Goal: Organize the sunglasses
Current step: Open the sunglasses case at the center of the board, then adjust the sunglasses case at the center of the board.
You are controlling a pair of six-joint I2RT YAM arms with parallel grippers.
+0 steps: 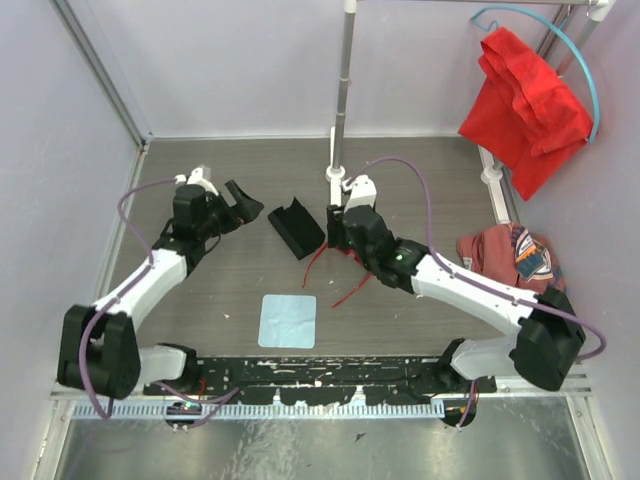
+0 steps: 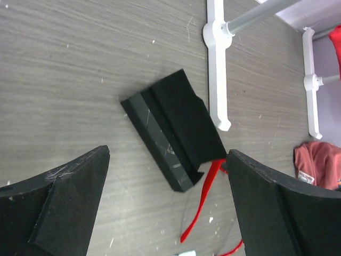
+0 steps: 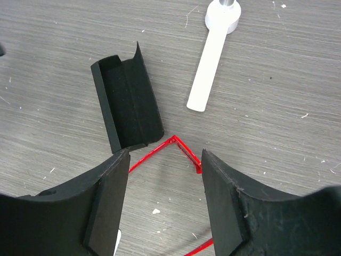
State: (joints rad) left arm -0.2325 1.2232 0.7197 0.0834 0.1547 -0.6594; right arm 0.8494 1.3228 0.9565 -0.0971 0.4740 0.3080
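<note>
The sunglasses [image 3: 185, 150] lie on the table with their thin red frame beside the lower corner of the black case [image 3: 128, 101], which lies open. One slim red arm [image 2: 205, 205] runs past the lower end of the case. My right gripper [image 3: 164, 160] hovers over them, open; the frame's front edge passes behind its right finger [image 3: 229, 202], and nothing is gripped. In the top view the right gripper [image 1: 338, 242] is just right of the case [image 1: 297, 227] and the red arms [image 1: 352, 292] trail toward me. My left gripper [image 1: 243, 202] stands wide open left of the case, holding nothing.
A pale blue square cloth [image 1: 288, 320] lies on the table nearer the arm bases. A white post with a flat foot [image 1: 337, 175] stands just behind the case. A red garment [image 1: 525, 105] hangs at the back right, and a reddish folded garment lies at the right edge.
</note>
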